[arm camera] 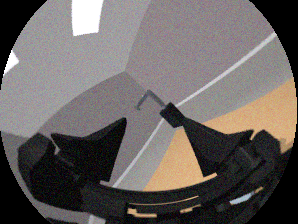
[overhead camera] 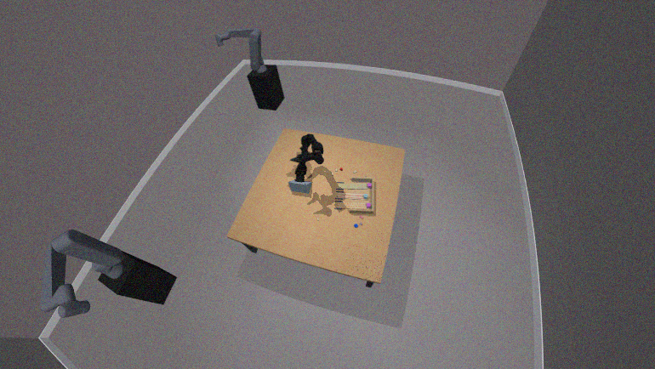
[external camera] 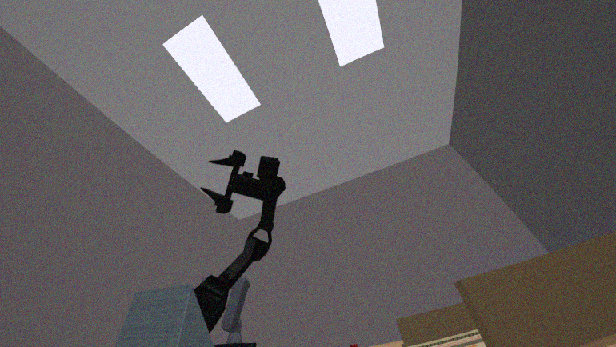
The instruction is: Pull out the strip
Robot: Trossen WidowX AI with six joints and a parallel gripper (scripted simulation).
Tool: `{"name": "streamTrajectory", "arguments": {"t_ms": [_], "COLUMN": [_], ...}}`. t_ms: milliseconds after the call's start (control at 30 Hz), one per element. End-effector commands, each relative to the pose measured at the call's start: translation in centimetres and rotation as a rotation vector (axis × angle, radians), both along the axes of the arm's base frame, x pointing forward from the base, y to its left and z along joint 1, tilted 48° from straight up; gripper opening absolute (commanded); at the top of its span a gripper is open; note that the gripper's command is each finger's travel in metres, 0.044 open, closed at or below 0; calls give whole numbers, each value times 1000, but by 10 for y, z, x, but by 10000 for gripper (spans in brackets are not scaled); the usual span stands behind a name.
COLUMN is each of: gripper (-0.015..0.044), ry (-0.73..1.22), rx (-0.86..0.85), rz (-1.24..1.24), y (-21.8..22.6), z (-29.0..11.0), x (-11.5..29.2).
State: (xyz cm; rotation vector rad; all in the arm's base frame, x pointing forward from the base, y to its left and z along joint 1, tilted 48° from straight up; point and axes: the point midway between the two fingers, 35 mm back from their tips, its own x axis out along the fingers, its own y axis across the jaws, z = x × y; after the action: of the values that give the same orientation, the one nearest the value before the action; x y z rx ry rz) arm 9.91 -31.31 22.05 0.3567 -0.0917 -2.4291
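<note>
Three small cubes sit at the right ends of pale strips in the top view: a magenta cube [overhead camera: 369, 185] at the back, a light-blue cube [overhead camera: 365, 195] in the middle and another magenta cube [overhead camera: 367, 206] at the front. No label can be read, so I cannot tell which is labelled. A pale green strip [overhead camera: 353, 186] runs to the back cube; pinkish and pale strips lie in front of it, with dark left ends. My gripper [external camera: 205, 174] [arm camera: 155, 120] is open with nothing between its fingers, raised high above the table and pointing away from the strips.
A low three-sided wooden frame [overhead camera: 373, 196] surrounds the cubes, open to the left. A blue-grey block [overhead camera: 300, 186] [external camera: 157, 318] stands at the arm's base. A red piece [overhead camera: 341, 168] lies behind the frame, a blue ball [overhead camera: 355, 225] in front, with tiny bits around.
</note>
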Motion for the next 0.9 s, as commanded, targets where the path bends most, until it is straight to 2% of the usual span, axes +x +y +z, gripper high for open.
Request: {"name": "streamTrajectory", "arguments": {"t_ms": [0, 133, 267, 500, 700, 867], "gripper": [400, 400, 400, 400, 400, 400], "ry": [-6, -131, -287, -535, -652, -680], "rx": [14, 285, 592, 1012, 1133, 1047], "rz": [0, 48, 215, 797, 1453, 2033], "y": [1, 15, 35, 83, 133, 178], "z": [-3, -55, -109, -169, -173, -154], "x": [0, 14, 45, 126, 187, 217]}}
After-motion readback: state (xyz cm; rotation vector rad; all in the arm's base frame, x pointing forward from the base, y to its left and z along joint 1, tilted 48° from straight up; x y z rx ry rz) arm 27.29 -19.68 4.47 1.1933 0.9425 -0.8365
